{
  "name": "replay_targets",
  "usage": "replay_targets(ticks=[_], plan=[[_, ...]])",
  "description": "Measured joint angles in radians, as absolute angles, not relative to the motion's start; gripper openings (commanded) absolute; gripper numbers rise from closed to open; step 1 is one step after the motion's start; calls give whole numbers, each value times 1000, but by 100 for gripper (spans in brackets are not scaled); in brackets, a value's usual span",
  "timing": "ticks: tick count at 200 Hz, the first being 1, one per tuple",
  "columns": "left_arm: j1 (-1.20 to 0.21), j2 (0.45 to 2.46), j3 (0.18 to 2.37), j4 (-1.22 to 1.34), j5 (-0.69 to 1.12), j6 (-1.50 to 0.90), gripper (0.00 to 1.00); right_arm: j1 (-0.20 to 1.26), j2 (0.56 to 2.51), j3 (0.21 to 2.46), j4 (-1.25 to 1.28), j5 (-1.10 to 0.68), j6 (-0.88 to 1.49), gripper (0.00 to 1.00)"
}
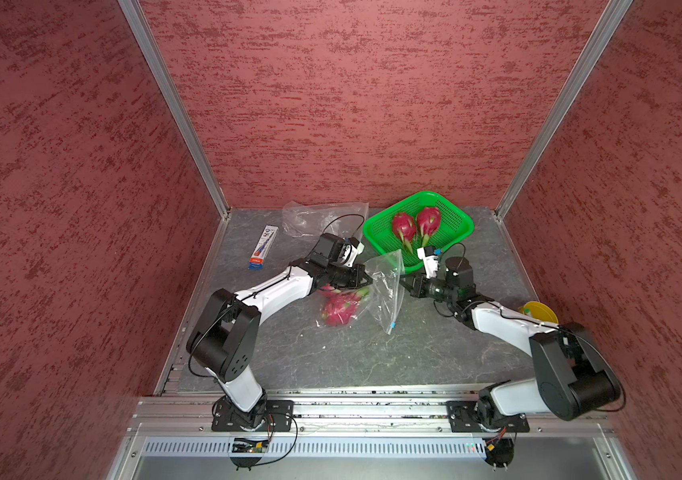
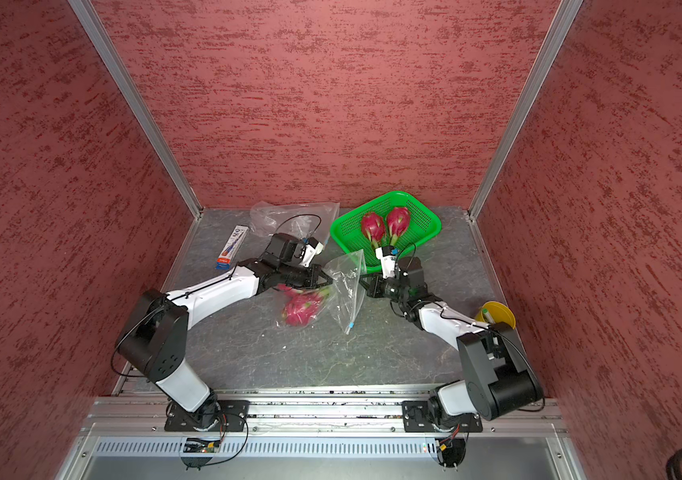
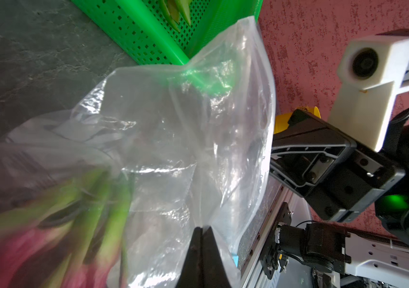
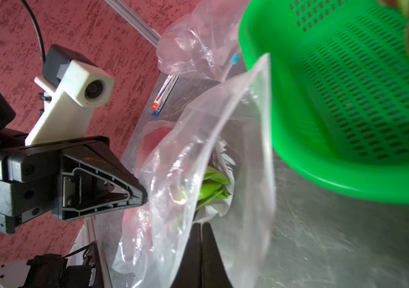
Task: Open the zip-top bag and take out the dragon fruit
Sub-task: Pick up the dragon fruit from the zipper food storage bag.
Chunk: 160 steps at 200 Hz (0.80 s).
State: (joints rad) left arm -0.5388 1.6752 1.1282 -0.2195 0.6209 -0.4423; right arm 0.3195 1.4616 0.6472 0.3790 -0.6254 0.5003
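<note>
- Step in hand, as I read it: the bag [image 1: 387,291] is pinched on both sides and its mouth looks pulled apart. So this is the "get the fruit out" part, not the unzipping.
- Left gripper [image 1: 367,281] is clamped on one bag wall. Its wrist view shows the jaws flat together on plastic.
- Right gripper [image 1: 402,286] is clenched on the opposite wall, same story in its own wrist view.
- The fruit [image 1: 339,311] is inside the bag, low on the table [image 1: 352,357], just left of centre frame under the left wrist. It's blurry, so I can't tell if it's one or two.
- Two other fruits [image 1: 403,226] sit in the basket [image 1: 372,243], upper right of centre.
- Next move, my guess: tip the bag so the fruit slides out, or free one gripper to reach in. The film is floppy, so the mouth will probably collapse if a side lets go.
- Room: there's lots of bare table at lower centre.
- It's tight by the basket rim, which is just beside the bag's top corner.
- The spare bag [image 1: 314,216] and box [image 1: 262,247] are upper left, well apart.
</note>
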Motion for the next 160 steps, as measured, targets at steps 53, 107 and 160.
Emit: replay_targets(ticks=[53, 107, 160], plan=[[-551, 1674, 1124, -163, 682, -490, 0, 373, 1608, 683, 463, -661, 545, 0], [-538, 1635, 1089, -112, 722, -535, 0, 459, 1649, 688, 577, -768, 593, 1], [-526, 1615, 1062, -46, 802, -588, 0, 504, 1760, 773, 566, -752, 600, 8]])
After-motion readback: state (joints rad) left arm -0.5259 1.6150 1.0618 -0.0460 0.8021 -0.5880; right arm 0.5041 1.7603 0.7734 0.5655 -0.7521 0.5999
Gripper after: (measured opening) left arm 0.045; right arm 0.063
